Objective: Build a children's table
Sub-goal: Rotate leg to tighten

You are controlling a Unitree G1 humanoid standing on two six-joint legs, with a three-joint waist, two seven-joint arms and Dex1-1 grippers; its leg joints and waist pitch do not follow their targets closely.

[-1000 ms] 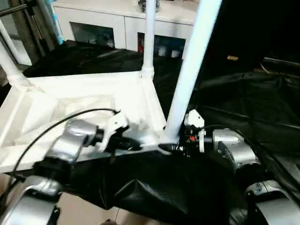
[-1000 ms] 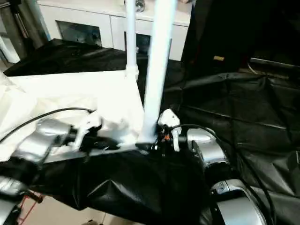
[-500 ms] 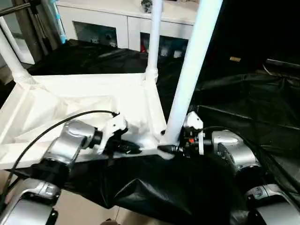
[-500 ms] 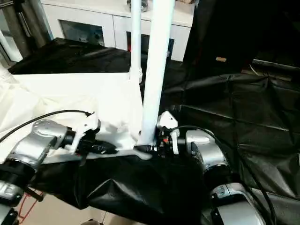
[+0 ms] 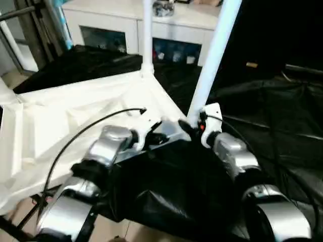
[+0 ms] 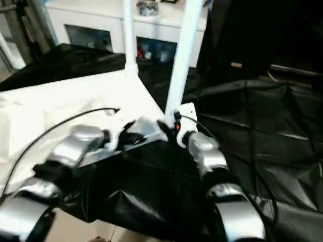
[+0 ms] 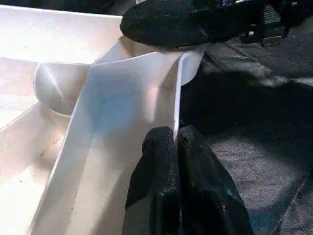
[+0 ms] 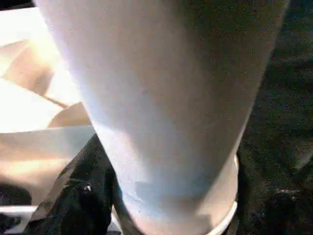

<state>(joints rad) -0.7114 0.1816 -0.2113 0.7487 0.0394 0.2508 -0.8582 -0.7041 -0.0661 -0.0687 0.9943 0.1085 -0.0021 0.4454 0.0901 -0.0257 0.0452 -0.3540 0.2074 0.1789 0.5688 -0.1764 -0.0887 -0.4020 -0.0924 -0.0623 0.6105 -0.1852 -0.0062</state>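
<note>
Children's table (image 5: 75, 108): lay inverted on black cloth (image 5: 166, 191). Left gripper (image 7: 176, 142) pinched its near rim; right gripper (image 5: 187, 129) clasped the near-right leg (image 5: 209, 60) at its socket. Risk: uneven pulling could unseat that leg.

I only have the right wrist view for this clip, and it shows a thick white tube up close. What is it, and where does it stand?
Observer: It is a table leg, upright in the near corner socket of the upside-down tabletop. The right gripper is at its foot.
Operator: What is the left arm doing?
Observer: The left gripper is shut on the tabletop's thin rim, close to that same corner.
Operator: Are any other legs fitted?
Observer: A second leg stands upright at the far corner, in front of the white cabinet.
</note>
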